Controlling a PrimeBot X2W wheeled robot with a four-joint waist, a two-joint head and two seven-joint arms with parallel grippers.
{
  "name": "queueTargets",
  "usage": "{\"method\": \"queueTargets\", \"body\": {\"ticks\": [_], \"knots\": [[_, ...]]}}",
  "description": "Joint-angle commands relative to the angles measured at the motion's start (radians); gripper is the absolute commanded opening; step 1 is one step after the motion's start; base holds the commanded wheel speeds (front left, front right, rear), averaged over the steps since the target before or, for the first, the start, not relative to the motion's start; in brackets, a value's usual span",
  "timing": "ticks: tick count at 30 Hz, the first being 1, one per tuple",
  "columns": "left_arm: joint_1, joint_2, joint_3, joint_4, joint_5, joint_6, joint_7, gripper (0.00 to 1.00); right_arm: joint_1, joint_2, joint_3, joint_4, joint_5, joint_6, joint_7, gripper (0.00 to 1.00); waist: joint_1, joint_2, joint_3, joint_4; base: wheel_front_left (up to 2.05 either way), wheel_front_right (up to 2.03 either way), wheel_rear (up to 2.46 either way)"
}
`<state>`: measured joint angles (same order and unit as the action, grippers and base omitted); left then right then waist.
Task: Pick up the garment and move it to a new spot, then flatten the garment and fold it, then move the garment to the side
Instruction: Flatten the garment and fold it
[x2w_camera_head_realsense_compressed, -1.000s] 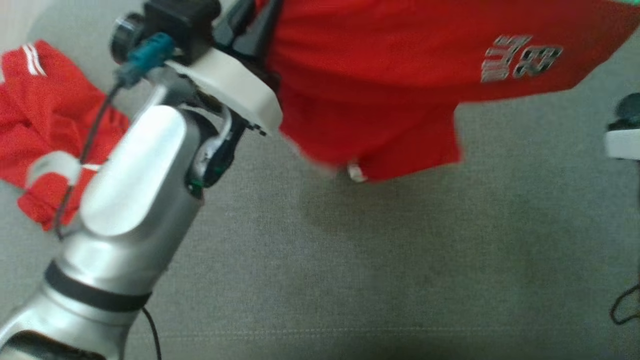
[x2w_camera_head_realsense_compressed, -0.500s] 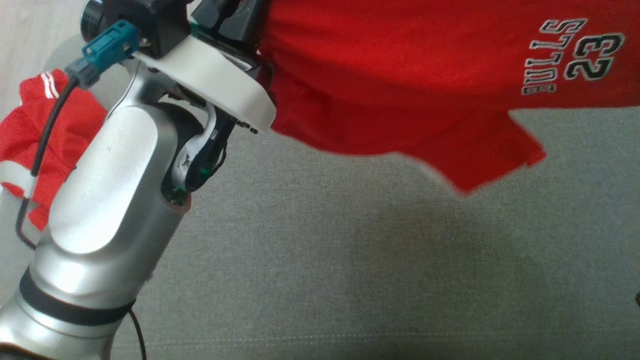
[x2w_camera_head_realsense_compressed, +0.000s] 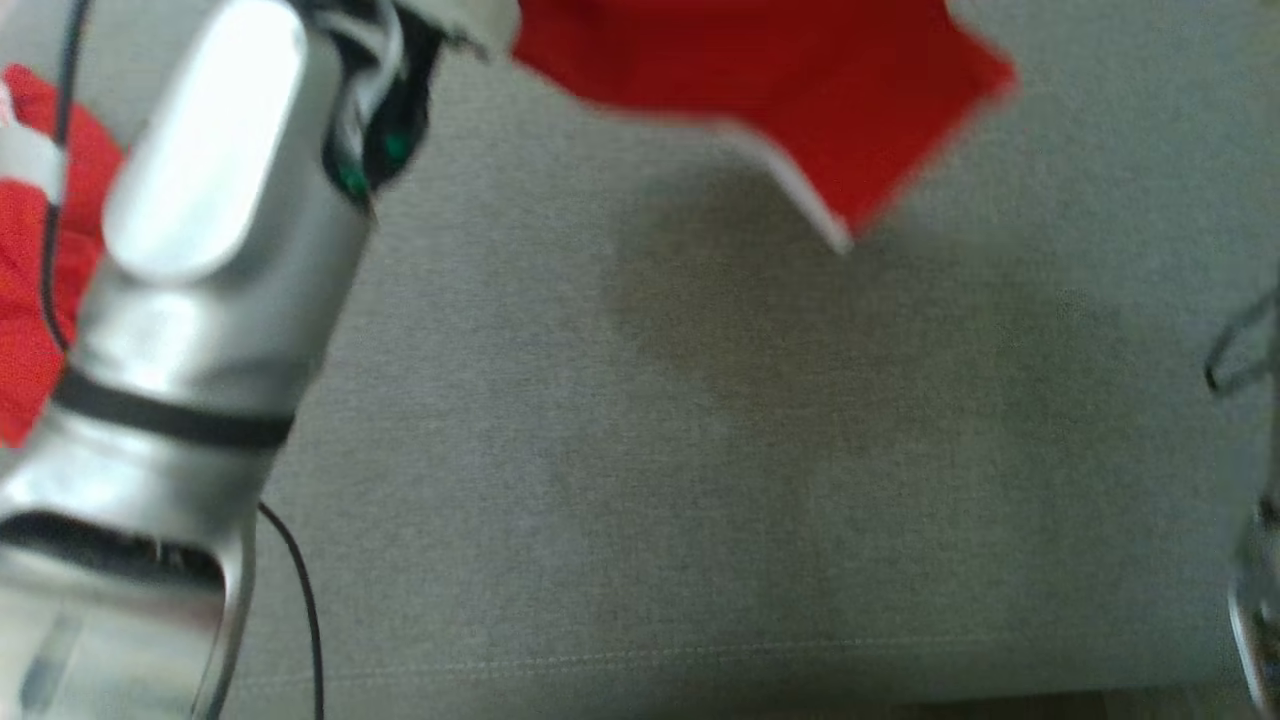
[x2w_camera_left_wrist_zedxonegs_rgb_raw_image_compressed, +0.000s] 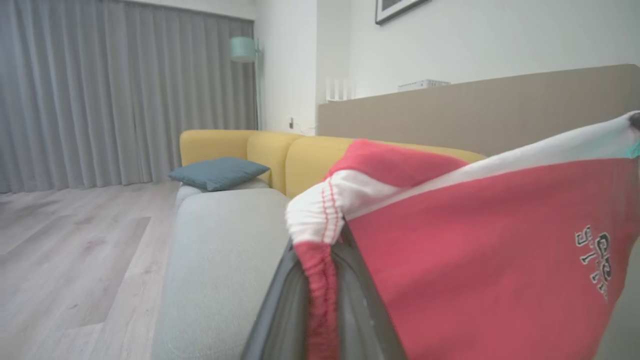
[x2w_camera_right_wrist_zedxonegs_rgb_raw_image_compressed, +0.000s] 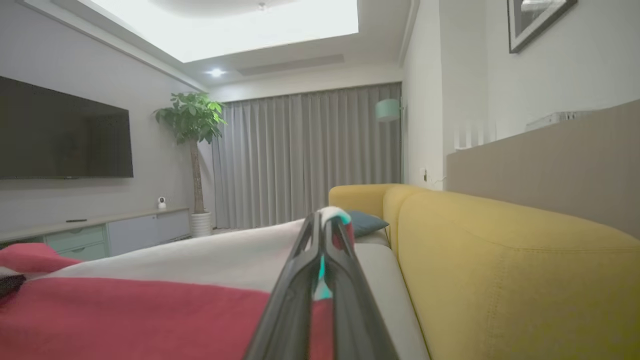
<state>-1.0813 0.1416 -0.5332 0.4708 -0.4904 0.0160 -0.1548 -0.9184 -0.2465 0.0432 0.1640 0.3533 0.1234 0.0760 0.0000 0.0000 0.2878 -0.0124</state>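
Left pincer (x2w_camera_left_wrist_zedxonegs_rgb_raw_image_compressed: 322, 250) and right pincer (x2w_camera_right_wrist_zedxonegs_rgb_raw_image_compressed: 324, 225) grip the red white-trimmed fabric shorts (x2w_camera_left_wrist_zedxonegs_rgb_raw_image_compressed: 475, 240) tightly by the edge; a jerk could free it.

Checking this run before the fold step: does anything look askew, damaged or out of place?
No damage shows. The red garment hangs stretched between the left gripper and right gripper, one corner drooping over the grey sofa seat. A second red garment lies crumpled at the seat's left edge.
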Motion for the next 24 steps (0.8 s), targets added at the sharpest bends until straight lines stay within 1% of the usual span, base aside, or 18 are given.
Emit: {"method": "queueTargets", "body": {"ticks": [1,4,8,10,14,17,19,21,24], "knots": [[-0.074,0.019,0.043,0.011,0.01,-0.005,-0.03,0.0,-0.057,0.018,0.026,0.007,0.007,0.007,-0.027,0.0,0.0,0.0,0.019,-0.018,0.0,0.0,0.0],[-0.139,-0.003,0.066,0.151,0.013,-0.014,-0.084,0.0,-0.149,0.049,0.084,0.155,0.015,0.007,-0.096,0.0,0.0,0.0,0.039,-0.031,0.0,0.0,0.0],[-0.16,-0.026,0.106,0.301,0.013,-0.033,-0.105,0.0,-0.2,0.095,0.168,0.332,0.048,0.007,-0.177,0.0,0.0,0.0,0.069,-0.051,0.0,0.0,0.0],[-0.136,-0.04,0.14,0.319,0.019,-0.037,-0.106,0.0,-0.193,0.114,0.218,0.402,0.072,0.007,-0.207,0.0,0.0,0.0,0.09,-0.057,0.0,0.0,0.0],[-0.032,-0.069,0.182,0.35,0.04,-0.054,-0.107,0.0,-0.119,0.131,0.309,0.515,0.131,0.007,-0.25,0.0,0.0,0.0,0.124,-0.057,0.0,0.0,0.0],[0.058,-0.083,0.209,0.35,0.054,-0.062,-0.107,0.0,-0.044,0.132,0.353,0.566,0.177,0.007,-0.284,0.0,0.0,0.0,0.139,-0.052,0.0,0.0,0.0],[0.121,-0.088,0.218,0.32,0.072,-0.062,-0.107,0.0,0.012,0.123,0.375,0.578,0.203,0.007,-0.301,0.0,0.0,0.0,0.143,-0.044,0.0,0.0,0.0],[0.192,-0.09,0.216,0.263,0.092,-0.067,-0.107,0.0,0.072,0.106,0.383,0.57,0.228,0.007,-0.316,0.0,0.0,0.0,0.139,-0.034,0.0,0.0,0.0],[0.307,-0.091,0.206,0.146,0.089,-0.069,-0.107,0.0,0.169,0.068,0.388,0.524,0.247,0.007,-0.329,0.0,0.0,0.0,0.126,-0.024,0.0,0.0,0.0]]}}
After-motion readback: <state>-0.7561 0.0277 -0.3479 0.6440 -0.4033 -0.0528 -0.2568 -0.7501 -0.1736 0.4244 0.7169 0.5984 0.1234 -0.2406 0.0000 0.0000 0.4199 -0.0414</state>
